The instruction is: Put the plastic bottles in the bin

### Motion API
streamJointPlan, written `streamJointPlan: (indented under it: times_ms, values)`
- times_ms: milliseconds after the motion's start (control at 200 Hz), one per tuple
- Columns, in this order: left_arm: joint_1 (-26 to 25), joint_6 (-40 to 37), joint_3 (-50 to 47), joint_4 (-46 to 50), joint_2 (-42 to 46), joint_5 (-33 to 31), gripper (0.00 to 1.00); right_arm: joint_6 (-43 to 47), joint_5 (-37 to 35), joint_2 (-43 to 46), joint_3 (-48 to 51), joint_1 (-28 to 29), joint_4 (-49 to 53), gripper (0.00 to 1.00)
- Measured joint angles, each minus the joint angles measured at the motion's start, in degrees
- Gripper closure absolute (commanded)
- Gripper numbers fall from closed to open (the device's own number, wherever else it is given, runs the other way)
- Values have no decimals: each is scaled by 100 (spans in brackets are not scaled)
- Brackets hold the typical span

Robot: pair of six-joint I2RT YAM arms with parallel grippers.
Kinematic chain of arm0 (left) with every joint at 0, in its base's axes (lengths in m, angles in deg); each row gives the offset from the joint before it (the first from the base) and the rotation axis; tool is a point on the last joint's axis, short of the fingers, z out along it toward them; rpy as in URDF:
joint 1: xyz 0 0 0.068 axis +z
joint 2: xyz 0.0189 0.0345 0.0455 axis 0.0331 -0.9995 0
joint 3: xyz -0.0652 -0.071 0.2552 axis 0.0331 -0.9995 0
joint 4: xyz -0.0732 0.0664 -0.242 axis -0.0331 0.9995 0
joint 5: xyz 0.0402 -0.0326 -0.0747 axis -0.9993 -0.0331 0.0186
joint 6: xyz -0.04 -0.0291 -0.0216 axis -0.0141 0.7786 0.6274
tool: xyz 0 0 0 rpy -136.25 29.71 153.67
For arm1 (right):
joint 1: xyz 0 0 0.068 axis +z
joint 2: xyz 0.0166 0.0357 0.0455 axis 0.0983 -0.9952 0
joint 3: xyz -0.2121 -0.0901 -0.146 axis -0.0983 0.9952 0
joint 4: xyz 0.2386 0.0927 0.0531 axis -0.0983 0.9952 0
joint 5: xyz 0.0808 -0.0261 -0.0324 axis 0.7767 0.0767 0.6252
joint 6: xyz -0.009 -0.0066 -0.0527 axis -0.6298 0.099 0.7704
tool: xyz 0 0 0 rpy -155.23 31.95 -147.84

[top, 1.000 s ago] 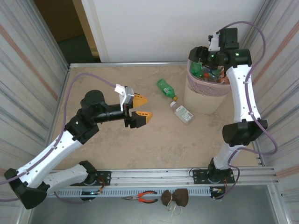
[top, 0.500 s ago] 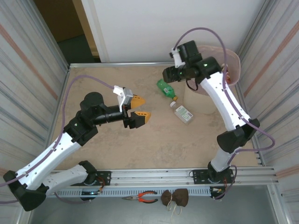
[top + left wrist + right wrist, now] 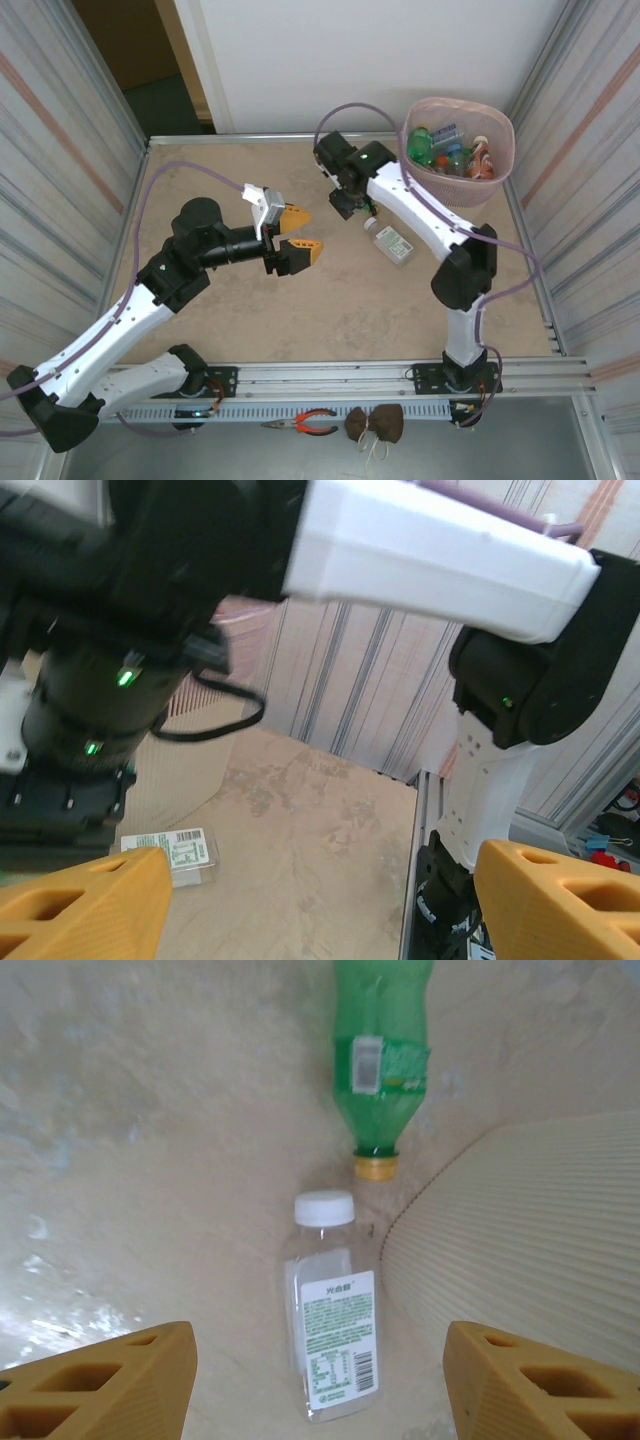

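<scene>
While the left end effector [image 3: 300, 232] hangs over the middle of the table [image 3: 330, 300] with its orange fingers spread and nothing between them, the right end effector [image 3: 320, 1385] points down at two bottles lying loose on the table. Its fingers also stand wide apart and grip nothing.

In the right wrist view the clear bottle [image 3: 328, 1310] lies between those fingers, with its white cap turned toward the green bottle [image 3: 380, 1040]. Its white label carries a heading in green characters (too small to read with any confidence). Under the heading is a block of fine print, and a barcode sits at the end farthest from the cap. The green bottle lies almost in line with it, its yellow-orange cap close to the white cap but not touching. Its label is green with blurred pale lettering and a white barcode patch on one side. A pale ribbed wall curves in at the right of that view, just beside both bottles.

The bin [image 3: 460, 196] stands at the far right of the table and holds a heap of mixed bottles [image 3: 450, 150], one green and others with blue or orange-brown labels. Their writing is too small to read.
</scene>
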Motion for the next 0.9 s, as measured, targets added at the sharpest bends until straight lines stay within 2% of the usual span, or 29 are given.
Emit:
streamJointPlan:
  times_ms: [481,902]
  values:
    - [28,90,-107,46,96,-94,20,15,-50,-1744,-131,-352,328,33]
    - [28,109,-155,68,136,-136,20,20,31,-2332,-597,-623,337,35]
